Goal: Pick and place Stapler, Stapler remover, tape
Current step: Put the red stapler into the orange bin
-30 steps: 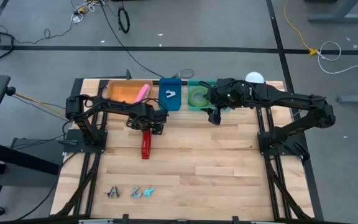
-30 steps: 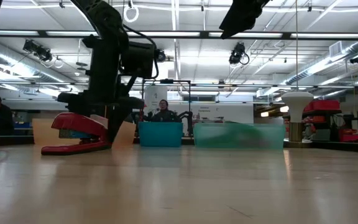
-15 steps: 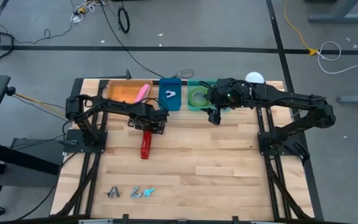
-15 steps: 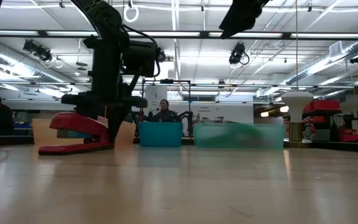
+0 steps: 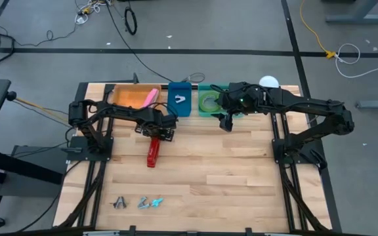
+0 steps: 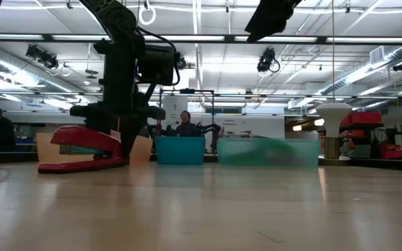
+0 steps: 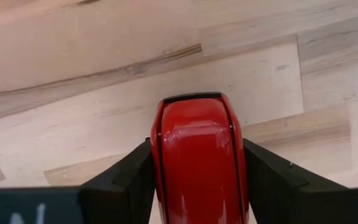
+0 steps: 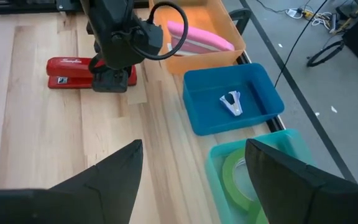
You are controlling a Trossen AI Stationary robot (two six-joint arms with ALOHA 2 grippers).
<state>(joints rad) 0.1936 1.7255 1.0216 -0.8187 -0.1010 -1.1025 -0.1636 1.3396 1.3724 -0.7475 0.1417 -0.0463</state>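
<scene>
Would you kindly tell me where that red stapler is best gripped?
Grip the red stapler across its narrow body near one end, from above: it lies flat, long and slim. The left claw already straddles that end.

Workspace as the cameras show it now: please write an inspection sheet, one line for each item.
Surface: wooden table, mostly bare in the middle.
Job's things: red stapler lying on the table; white staple remover in the blue bin; green tape in the green bin; pink object in the orange bin.
Clutter: small letter-shaped pieces near the front edge.
Grippers: left end effector shut on the stapler's rear; right end effector open, beside the green bin, holding nothing.
Cables: black and yellow cables on the floor.
Surroundings: people far behind the table.
</scene>
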